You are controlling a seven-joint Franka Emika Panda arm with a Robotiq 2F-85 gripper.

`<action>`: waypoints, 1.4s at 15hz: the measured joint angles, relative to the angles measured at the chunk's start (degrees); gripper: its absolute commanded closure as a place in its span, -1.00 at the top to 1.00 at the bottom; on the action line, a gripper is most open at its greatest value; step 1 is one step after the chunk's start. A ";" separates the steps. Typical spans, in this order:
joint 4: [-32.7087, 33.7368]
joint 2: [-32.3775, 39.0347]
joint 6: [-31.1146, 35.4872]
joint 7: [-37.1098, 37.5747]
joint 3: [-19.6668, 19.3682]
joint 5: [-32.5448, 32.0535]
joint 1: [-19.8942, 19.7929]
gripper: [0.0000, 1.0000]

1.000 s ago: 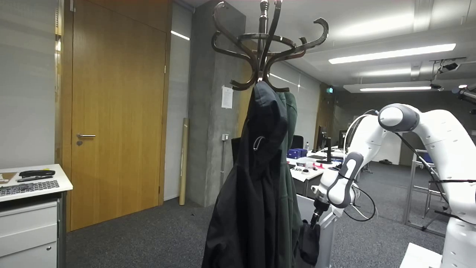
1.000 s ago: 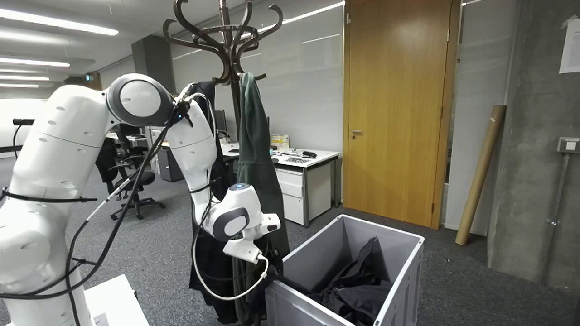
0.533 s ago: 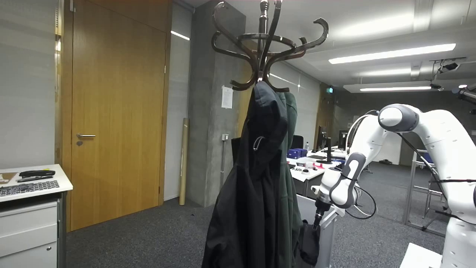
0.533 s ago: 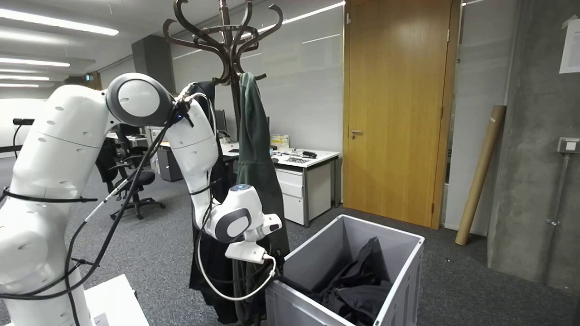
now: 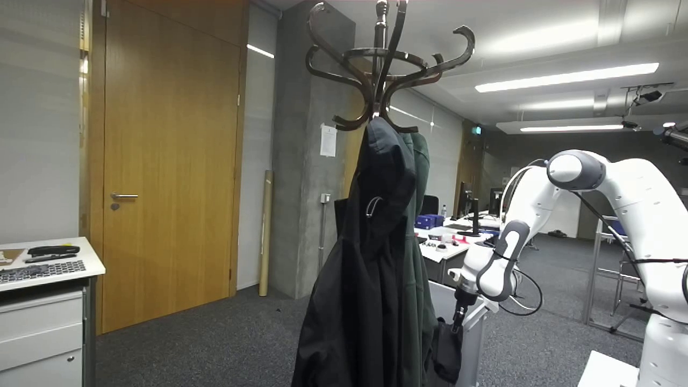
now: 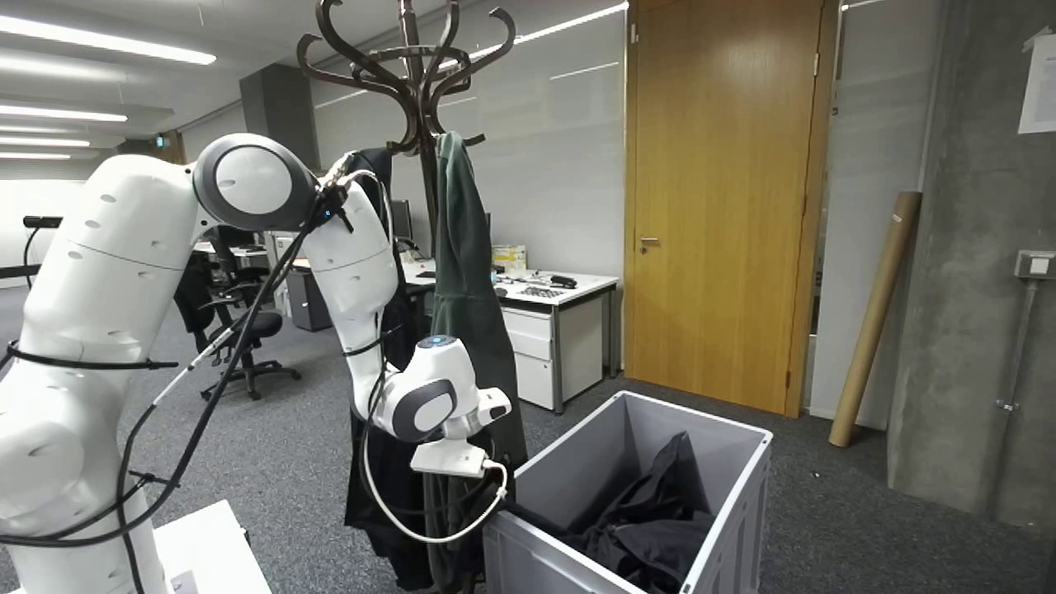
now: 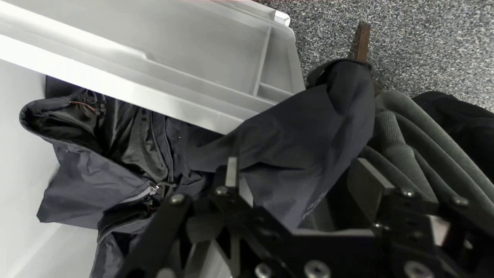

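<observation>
The gripper [image 7: 303,170] is wide open here, fingers [image 7: 364,189] spread well apart, with part of a dark jacket [image 7: 193,154] sitting between them in the wrist view. Can't really tell whether either finger touches the cloth.

Most of the jacket is crumpled up inside a grey bin [image 6: 738,528], with what looks like a zip showing. Something like a sleeve [image 7: 293,135] flops over the bin's edge and dangles down the outside. In an exterior view that hanging bit shows up right below the gripper.

Just beside it, a green top [image 6: 466,247] and a black coat [image 5: 360,285] hang off a brown coat rack [image 5: 376,97], the kind with curvy hooks up top. One brown foot of the rack pokes out past the sleeve, over the grey carpet [image 7: 424,38].

The white robot arm [image 6: 252,177] arches up and then drops down by the rack. Rest is normal office stuff: a closed wooden door [image 6: 718,190], a long cardboard tube [image 6: 874,318] standing at a tilt near a concrete pillar [image 6: 949,396], and a white desk [image 6: 590,285] with drawers and some clutter on top.
</observation>
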 measured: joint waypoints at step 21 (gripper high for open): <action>0.61 -5.83 0.27 -3.20 2.59 -2.01 -5.07 -1.00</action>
